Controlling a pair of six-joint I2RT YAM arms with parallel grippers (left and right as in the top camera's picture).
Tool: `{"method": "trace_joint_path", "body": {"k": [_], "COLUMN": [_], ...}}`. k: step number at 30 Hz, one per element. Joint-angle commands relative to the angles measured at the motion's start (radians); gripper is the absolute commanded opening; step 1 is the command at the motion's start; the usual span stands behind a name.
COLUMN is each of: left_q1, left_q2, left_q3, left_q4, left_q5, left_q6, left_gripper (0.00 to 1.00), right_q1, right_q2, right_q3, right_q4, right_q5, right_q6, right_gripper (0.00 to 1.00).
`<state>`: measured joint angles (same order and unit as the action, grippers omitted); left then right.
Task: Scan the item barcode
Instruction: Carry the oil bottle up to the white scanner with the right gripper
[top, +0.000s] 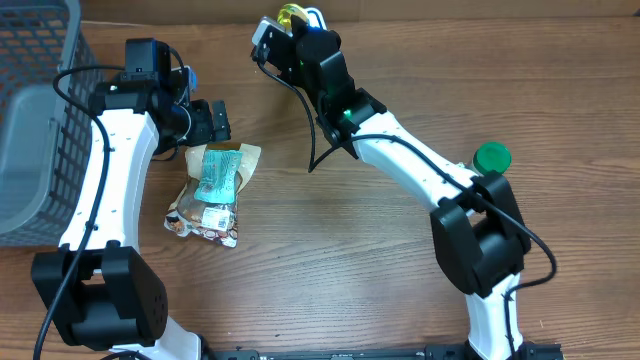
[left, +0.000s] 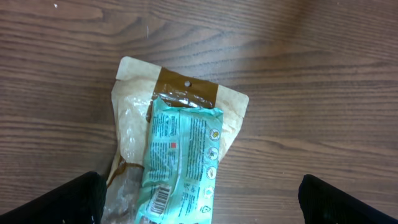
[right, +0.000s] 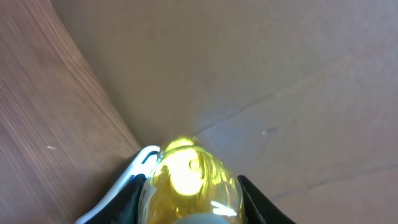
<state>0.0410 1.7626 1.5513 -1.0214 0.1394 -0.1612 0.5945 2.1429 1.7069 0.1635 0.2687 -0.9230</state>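
A teal packet (top: 218, 172) lies on top of a brown-and-clear pouch (top: 205, 212) on the wooden table. In the left wrist view the teal packet (left: 180, 158) shows a small barcode (left: 160, 199) near its lower end. My left gripper (top: 215, 122) hovers over the packets' top end. It stands wide open (left: 200, 196), its fingers (left: 71, 200) well apart on either side of the packet and touching nothing. At the table's far edge, my right gripper (top: 290, 28) is closed around a shiny yellow item (right: 189, 177). Its dark fingers (right: 252, 202) press the item's sides.
A grey mesh basket (top: 30, 120) stands at the left edge of the table. A green round cap (top: 491, 157) sits beside the right arm's elbow. A brown cardboard wall (right: 249, 74) rises just behind the right gripper.
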Motion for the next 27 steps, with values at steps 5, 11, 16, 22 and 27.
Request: {"method": "trace_joint_path", "body": {"k": [5,11,16,22,27], "left_q1": [-0.002,-0.002,-0.002,-0.002,-0.002], "left_q2": [-0.017,-0.017,-0.017,-0.017,-0.017], "left_q3": [0.018,0.018,0.018,0.018,0.018], "left_q4": [0.002,0.002,0.002,0.002,0.002], "left_q5": [0.008,0.008,0.008,0.008,0.008], "left_q6": [0.011,0.011,0.011,0.011,0.011], "left_gripper": [1.00,1.00,1.00,1.00,0.99], "right_q1": [-0.069,-0.076,-0.079,-0.080,-0.080], "right_q2": [0.089,0.121,0.161,0.175,0.175], "right_q3": [0.020,0.020,0.020,0.020,0.020], "right_q4": [0.168,0.173,0.272,0.299,0.294], "right_q5": [-0.027,-0.146,-0.140,-0.141,-0.159], "right_q6": [-0.148,-0.148,-0.148,-0.090,-0.027], "right_gripper": [0.33,0.28,0.28,0.25,0.21]}}
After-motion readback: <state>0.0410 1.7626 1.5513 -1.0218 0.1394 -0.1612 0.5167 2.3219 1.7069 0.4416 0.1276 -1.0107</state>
